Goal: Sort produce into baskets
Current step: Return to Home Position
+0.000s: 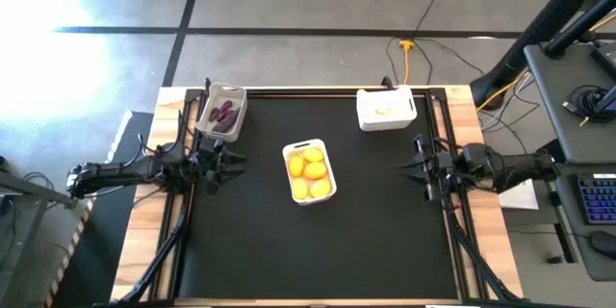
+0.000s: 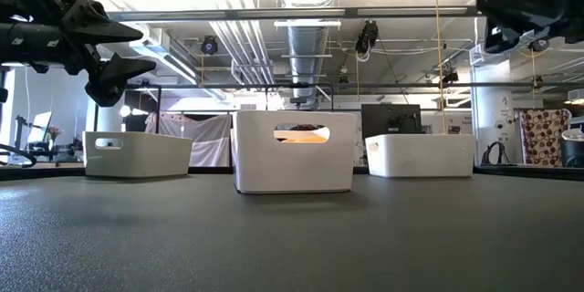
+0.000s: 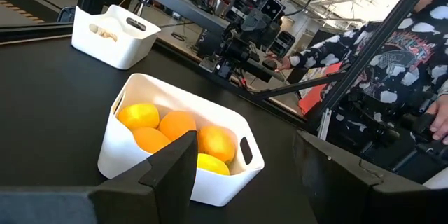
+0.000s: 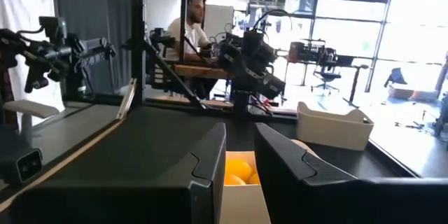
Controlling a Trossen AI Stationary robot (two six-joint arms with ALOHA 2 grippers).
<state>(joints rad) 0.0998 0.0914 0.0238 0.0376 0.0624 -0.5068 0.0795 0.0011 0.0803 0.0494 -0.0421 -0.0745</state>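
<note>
**On the black worktop, sorted produce in three baskets, both arms raised at the sides**

On the worktop (image 1: pixel 366 241), three baskets were set out and the produce was seen inside them. At the far left corner, the grey basket (image 1: pixel 229 88) was filled with dark purple vegetables (image 1: pixel 224 114). Near the centre, a white basket (image 1: pixel 303 143) was packed with yellow and orange fruits (image 1: pixel 310 171), piled close against one another. At the far right, a second white basket (image 1: pixel 364 108) was loaded with small pale bulbs (image 1: pixel 387 111). The three baskets were kept well apart from each other.

The left gripper (image 1: pixel 234 167) was held at the left edge of the worktop, just near of the grey basket, and was pointed toward the centre. Its jaws were spread wide, and the fruit basket was partly hidden behind the left finger in the left wrist view. The right gripper (image 1: pixel 412 166) was held at the right edge, pointed back toward the centre, with its jaws parted by a narrow gap. In the low view both grippers were seen raised well above the basket rims.

Beyond the worktop, a person (image 4: pixel 187 28) was seated at a desk.
</note>
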